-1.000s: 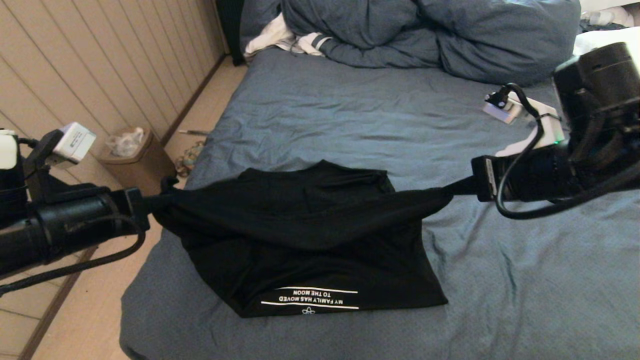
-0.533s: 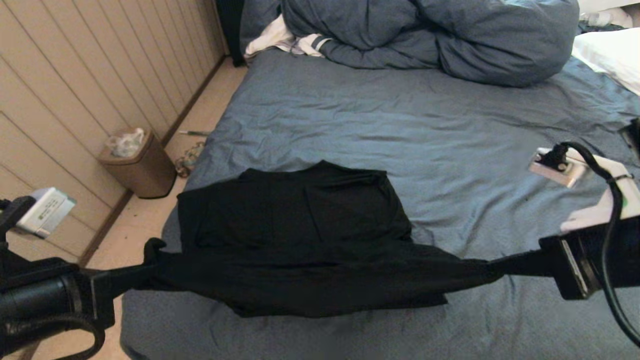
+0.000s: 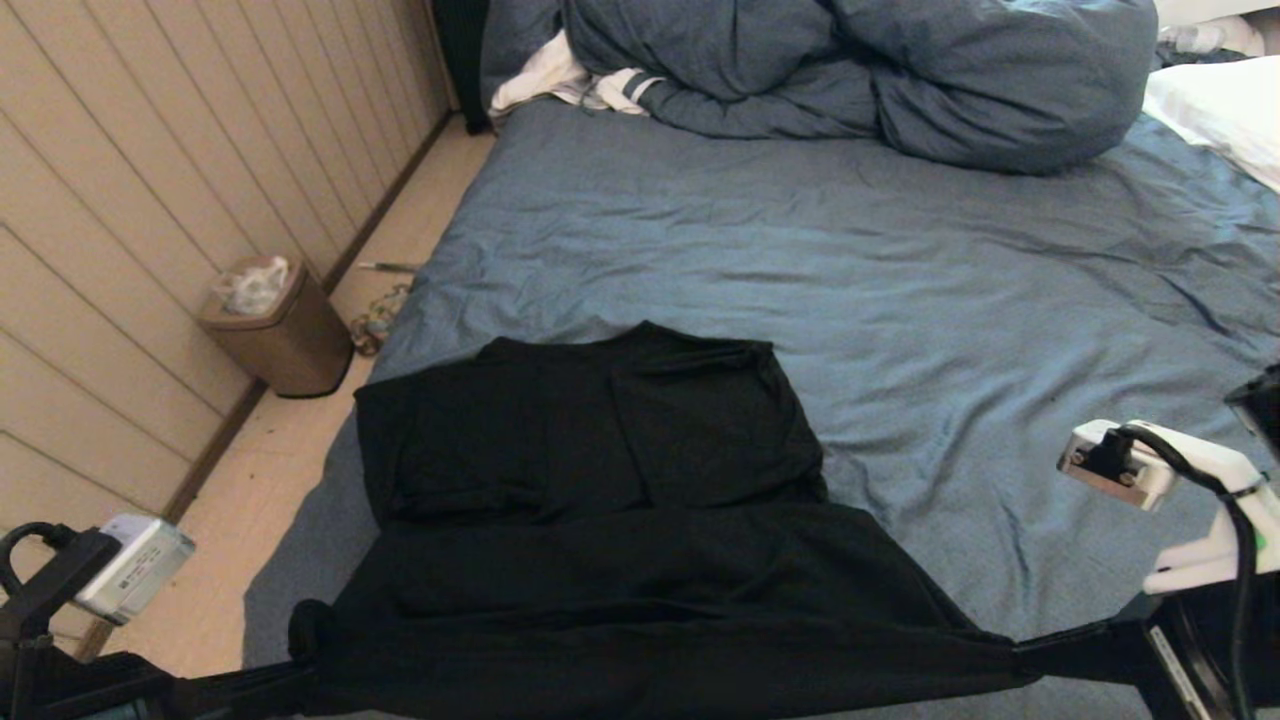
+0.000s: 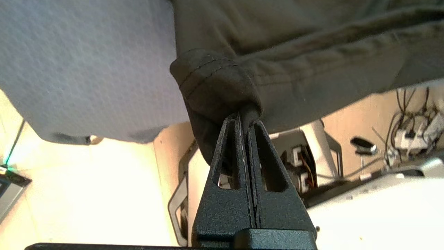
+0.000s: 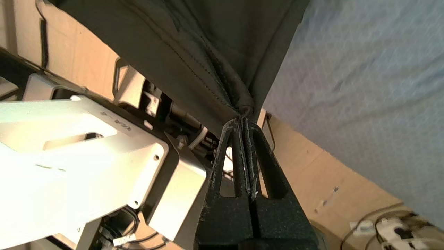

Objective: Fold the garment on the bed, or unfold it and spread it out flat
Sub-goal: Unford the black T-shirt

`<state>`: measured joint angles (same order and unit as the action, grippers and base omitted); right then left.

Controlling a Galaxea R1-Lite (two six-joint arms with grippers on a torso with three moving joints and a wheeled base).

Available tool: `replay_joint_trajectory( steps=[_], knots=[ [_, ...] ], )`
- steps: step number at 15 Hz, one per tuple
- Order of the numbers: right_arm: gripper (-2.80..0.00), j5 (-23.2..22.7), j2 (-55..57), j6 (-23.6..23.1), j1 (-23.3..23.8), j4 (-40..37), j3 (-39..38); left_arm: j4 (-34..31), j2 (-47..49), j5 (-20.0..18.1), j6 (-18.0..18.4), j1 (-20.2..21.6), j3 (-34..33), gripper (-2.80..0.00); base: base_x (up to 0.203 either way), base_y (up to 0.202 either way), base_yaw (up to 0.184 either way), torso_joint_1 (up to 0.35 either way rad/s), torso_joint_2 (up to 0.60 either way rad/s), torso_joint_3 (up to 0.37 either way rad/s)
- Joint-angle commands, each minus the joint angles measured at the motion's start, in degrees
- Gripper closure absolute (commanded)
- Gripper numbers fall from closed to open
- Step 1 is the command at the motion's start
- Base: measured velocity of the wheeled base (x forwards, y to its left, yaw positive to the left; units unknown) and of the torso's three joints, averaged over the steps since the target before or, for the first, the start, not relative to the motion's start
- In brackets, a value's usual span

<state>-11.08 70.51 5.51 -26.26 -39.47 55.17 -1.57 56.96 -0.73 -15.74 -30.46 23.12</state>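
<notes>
The black T-shirt (image 3: 600, 480) lies plain side up on the slate-blue bed (image 3: 900, 300), its near edge stretched taut between both grippers past the bed's front edge. My left gripper (image 3: 300, 685) is shut on the shirt's left corner at the lower left, and the left wrist view shows a hemmed fold of the T-shirt (image 4: 215, 83) pinched at the left gripper's (image 4: 244, 119) tips. My right gripper (image 3: 1030, 660) is shut on the right corner at the lower right, with gathered T-shirt cloth (image 5: 208, 52) running into the right gripper (image 5: 242, 121). The print is hidden.
A bunched blue duvet (image 3: 850, 70) and a white cloth with dark stripes (image 3: 570, 80) lie at the bed's far end. A white pillow (image 3: 1220, 110) sits far right. A brown bin (image 3: 270, 325) stands on the floor by the panelled wall, left of the bed.
Both grippers have pulled the shirt's held edge toward me and down, from mid-bed to the front edge. The flap has rolled over the lettering, which no longer shows.
</notes>
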Motion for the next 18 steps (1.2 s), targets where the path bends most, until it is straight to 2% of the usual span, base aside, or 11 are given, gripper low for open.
replay_joint_trajectory(
  steps=[1,3,4,5,10,13,14,15,18],
  knots=[
    [0.0,-0.08,0.84,0.03,-0.02,-0.25,-0.94,-0.18,-0.15,-0.04,-0.15,-0.36,-0.88,0.0,0.0,0.0,0.0,0.0,0.0,0.0],
    [0.0,0.01,0.71,-0.6,-0.02,-0.07,-2.59,-0.02,0.08,0.45,-0.17,-0.39,-1.85,0.0,0.0,0.0,0.0,0.0,0.0,0.0],
    [-0.46,0.01,0.77,-1.2,-0.02,0.39,-3.06,0.13,-0.38,0.47,0.02,-0.39,-1.79,-2.8,0.0,0.0,0.0,0.0,0.0,0.0],
    [-2.8,-0.06,0.68,-1.29,-0.02,1.13,-3.14,0.24,-1.12,0.43,0.12,-0.39,-1.28,-2.8,0.0,0.0,0.0,0.0,0.0,0.0],
    [-2.8,-0.08,0.27,-1.64,0.55,2.85,-2.27,0.36,-1.7,0.82,0.09,-0.37,1.4,-2.8,0.0,0.0,0.0,0.0,0.0,0.0],
    [-2.8,-0.02,3.2,-1.31,1.42,4.63,3.94,0.59,3.36,0.41,-0.1,2.88,8.52,-2.8,0.0,0.0,0.0,0.0,0.0,0.0],
    [0.0,0.01,5.35,-1.26,2.3,5.8,7.37,0.84,6.7,0.17,-0.17,3.99,11.85,-1.41,0.0,0.0,0.0,0.0,0.0,0.0],
    [0.0,-0.02,8.23,-1.34,3.41,7.26,10.98,1.21,10.65,0.02,-0.18,5.18,15.46,0.0,0.0,0.0,0.0,0.0,0.0,0.0],
    [0.0,-0.19,18.37,-1.48,4.67,9.55,22.2,2.92,23.42,-1.51,-0.01,9.73,28.32,0.0,0.0,0.0,0.0,0.0,0.0,0.0]
  ],
)
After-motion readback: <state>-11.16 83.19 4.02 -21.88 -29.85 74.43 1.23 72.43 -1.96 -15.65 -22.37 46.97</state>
